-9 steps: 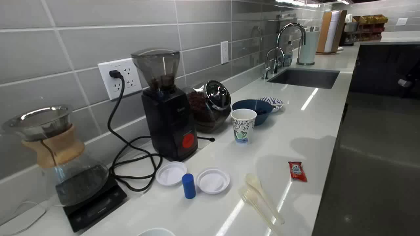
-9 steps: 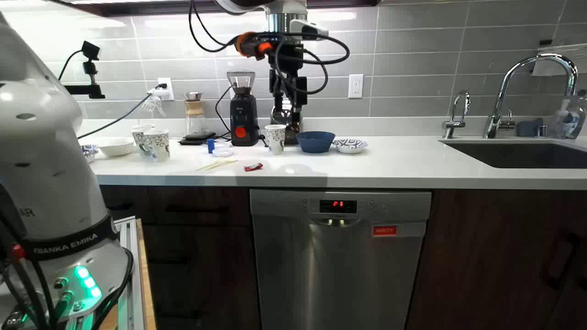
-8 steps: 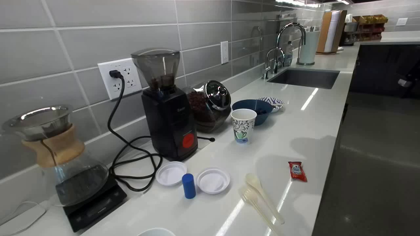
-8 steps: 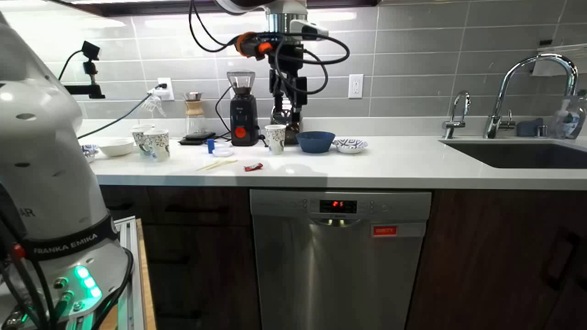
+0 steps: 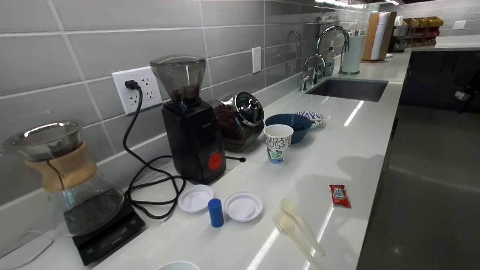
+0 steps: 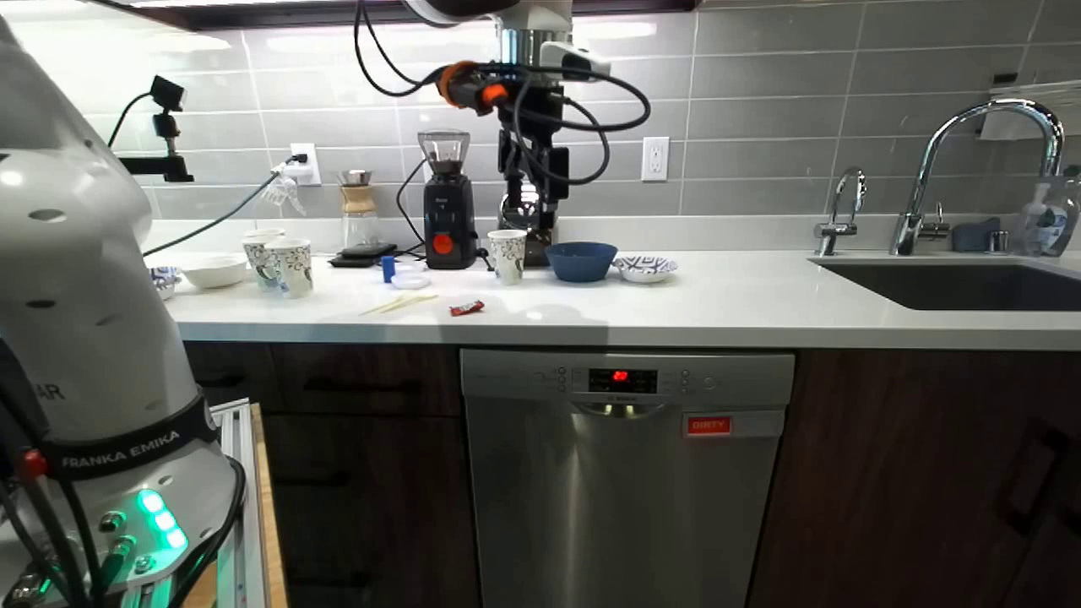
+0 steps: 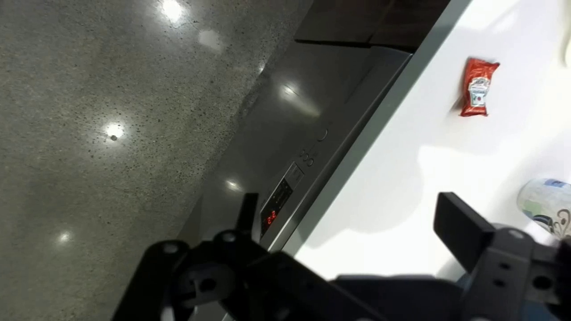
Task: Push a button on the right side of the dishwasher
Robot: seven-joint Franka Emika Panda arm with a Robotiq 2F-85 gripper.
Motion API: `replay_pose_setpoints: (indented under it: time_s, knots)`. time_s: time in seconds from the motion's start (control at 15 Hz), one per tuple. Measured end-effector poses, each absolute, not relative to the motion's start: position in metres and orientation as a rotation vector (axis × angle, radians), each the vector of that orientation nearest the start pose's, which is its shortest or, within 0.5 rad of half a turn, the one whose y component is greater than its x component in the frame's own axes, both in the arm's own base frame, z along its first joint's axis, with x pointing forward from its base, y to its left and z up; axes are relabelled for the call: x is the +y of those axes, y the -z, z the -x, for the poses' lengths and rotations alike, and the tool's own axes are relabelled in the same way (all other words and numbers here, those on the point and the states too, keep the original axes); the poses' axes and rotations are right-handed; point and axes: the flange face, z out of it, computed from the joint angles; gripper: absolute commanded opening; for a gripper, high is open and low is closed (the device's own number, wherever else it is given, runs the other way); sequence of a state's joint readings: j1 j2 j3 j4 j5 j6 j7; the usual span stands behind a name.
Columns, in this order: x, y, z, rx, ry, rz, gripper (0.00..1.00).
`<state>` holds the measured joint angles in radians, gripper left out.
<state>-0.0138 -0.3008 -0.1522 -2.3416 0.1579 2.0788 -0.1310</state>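
above counter edge (image 6: 629, 338) and dishwasher (image 6: 627, 481), jaws apart

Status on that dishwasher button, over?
Gripper open, empty, above counter level. Right-side button on dishwasher untouched, lower down. Counter's front edge may be in the way.

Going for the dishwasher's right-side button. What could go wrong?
The gripper seems to block the right-side buttons in the wrist view, so a press might miss.
It hangs higher than the counter edge and could clip it on the way down to the dishwasher.
Those buttons sit close together and the jaws stand open, so the wrong one might get pressed.
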Motion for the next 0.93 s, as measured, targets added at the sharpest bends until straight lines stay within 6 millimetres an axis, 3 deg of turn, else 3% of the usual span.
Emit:
replay_pose_setpoints:
  time_s: [0.53,0.93]
  knots:
    - [-0.132,-0.425,-0.492,-0.060,0.034,2.624,1.00]
    - [-0.190,-0.379,-0.528,-0.110,-0.024,2.453,1.00]
